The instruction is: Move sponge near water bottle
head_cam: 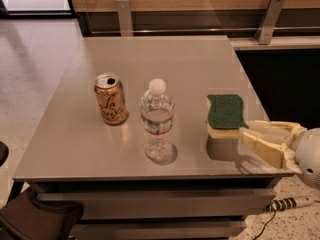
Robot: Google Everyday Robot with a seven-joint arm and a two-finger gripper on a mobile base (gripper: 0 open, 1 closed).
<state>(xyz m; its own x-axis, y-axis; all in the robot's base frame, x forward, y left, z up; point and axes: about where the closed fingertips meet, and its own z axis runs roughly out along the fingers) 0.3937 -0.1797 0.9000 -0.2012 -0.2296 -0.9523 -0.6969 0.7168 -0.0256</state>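
Note:
The sponge (225, 115), dark green on top with pale yellow foam below, hangs just above the right part of the grey table (165, 59) and casts a shadow under it. My gripper (246, 133) reaches in from the right edge, and its cream fingers (267, 143) hold the sponge by its right end. The water bottle (157, 121), clear with a white cap and a red-and-white band, stands upright near the table's front middle, about a hand's width left of the sponge.
An orange-gold drink can (111, 100) stands upright left of the bottle. A wooden wall with metal posts (124, 15) runs behind the table. A power strip (290, 203) lies on the floor at the right, and a dark seat (40, 219) is at the bottom left.

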